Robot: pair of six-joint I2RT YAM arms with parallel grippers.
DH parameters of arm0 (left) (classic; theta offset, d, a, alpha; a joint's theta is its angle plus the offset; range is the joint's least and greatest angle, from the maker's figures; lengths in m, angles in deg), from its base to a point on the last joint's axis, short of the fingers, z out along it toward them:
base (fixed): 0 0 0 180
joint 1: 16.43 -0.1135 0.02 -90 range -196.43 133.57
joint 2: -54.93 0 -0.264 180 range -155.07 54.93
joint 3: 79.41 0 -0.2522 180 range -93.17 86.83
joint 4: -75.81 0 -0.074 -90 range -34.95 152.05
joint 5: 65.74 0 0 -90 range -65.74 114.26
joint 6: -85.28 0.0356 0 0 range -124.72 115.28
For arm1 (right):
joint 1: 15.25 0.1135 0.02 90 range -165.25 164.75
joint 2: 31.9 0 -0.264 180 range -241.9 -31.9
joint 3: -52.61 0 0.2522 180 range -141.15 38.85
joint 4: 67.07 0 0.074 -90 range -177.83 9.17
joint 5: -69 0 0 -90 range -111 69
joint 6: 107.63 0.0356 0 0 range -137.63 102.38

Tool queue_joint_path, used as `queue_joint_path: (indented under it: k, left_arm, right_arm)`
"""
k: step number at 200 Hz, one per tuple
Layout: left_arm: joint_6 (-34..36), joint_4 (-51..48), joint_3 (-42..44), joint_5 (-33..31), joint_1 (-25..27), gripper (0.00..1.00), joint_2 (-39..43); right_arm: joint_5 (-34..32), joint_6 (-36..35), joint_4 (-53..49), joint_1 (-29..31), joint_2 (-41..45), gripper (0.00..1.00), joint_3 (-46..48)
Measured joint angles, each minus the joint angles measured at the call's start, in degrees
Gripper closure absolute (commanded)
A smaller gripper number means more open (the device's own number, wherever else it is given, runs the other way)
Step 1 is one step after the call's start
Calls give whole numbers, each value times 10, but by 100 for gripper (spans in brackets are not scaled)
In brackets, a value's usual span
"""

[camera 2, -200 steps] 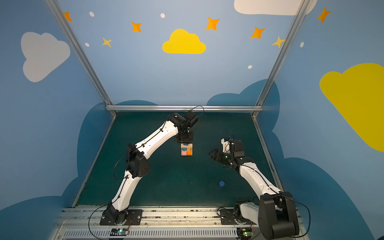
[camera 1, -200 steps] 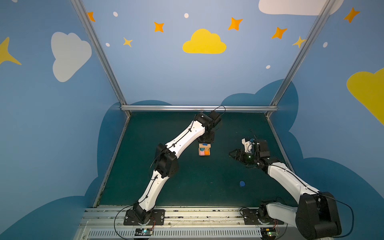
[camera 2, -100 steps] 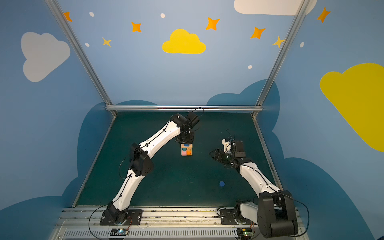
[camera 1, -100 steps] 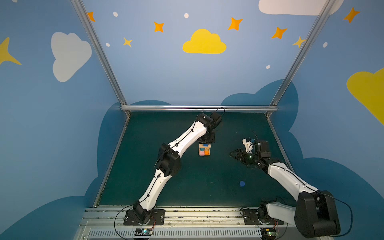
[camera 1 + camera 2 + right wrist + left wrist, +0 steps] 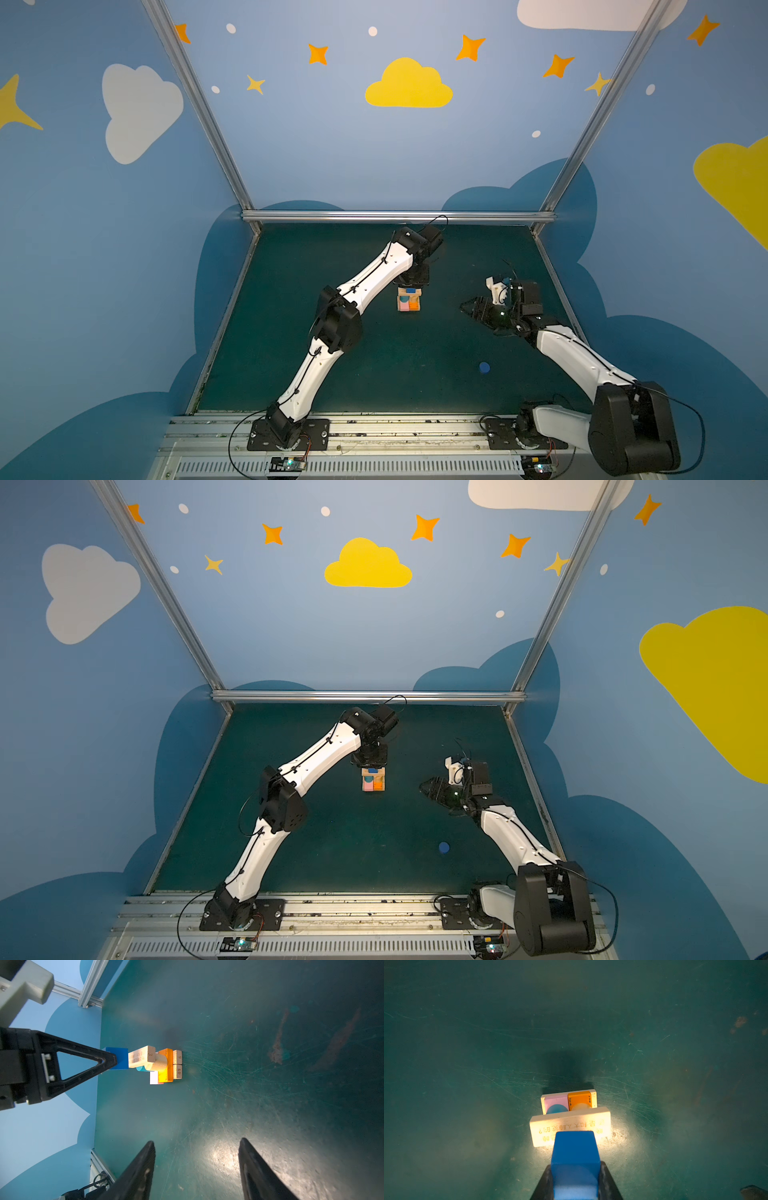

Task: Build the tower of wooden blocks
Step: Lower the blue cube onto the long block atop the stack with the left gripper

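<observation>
Scuffed dark-green mat (image 5: 332, 374) covers the floor of a blue-walled cell painted with clouds and stars. At the tower (image 5: 409, 301), the left gripper (image 5: 575, 1169) is clamped narrowly on the blue cube (image 5: 574, 1149), one black finger on each side face, and the cube's underside meets the tower's top tan bar (image 5: 569, 1126). The right gripper (image 5: 197, 1141) stands well apart from the tower, jaws wide and empty. Below the printed top bar, a teal cylinder (image 5: 556, 1109) and tan cylinder (image 5: 581, 1107) stand on a pink bar (image 5: 555, 1100) and an orange bar (image 5: 579, 1098), laid side by side over two tan bars (image 5: 177, 1064). A dark-blue cylinder (image 5: 484, 367) lies alone, well apart from the tower toward the arm bases. Bare mat surrounds the tower; the aluminium rail (image 5: 395, 216) runs behind it.
</observation>
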Motion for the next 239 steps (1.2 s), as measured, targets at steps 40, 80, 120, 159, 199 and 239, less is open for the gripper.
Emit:
queue_joint_path:
  k: [40,80,120,159,199,239]
  left_arm:
    - [0,0,0,-2,-3,94,0]
    - [0,0,0,-1,-3,94,-5]
    - [0,0,0,-1,-3,94,-11]
    - [0,1,-1,-1,-3,92,-11]
    - [0,1,-1,-1,-4,91,-11]
    - [1,0,-5,-1,-5,91,-13]
  right_arm:
    - [4,0,1,-2,0,38,2]
    - [6,0,4,-3,0,38,4]
    - [8,0,5,-5,0,38,6]
    - [9,0,6,-6,0,37,6]
    - [9,0,7,-7,0,38,6]
    - [10,0,7,-9,0,38,6]
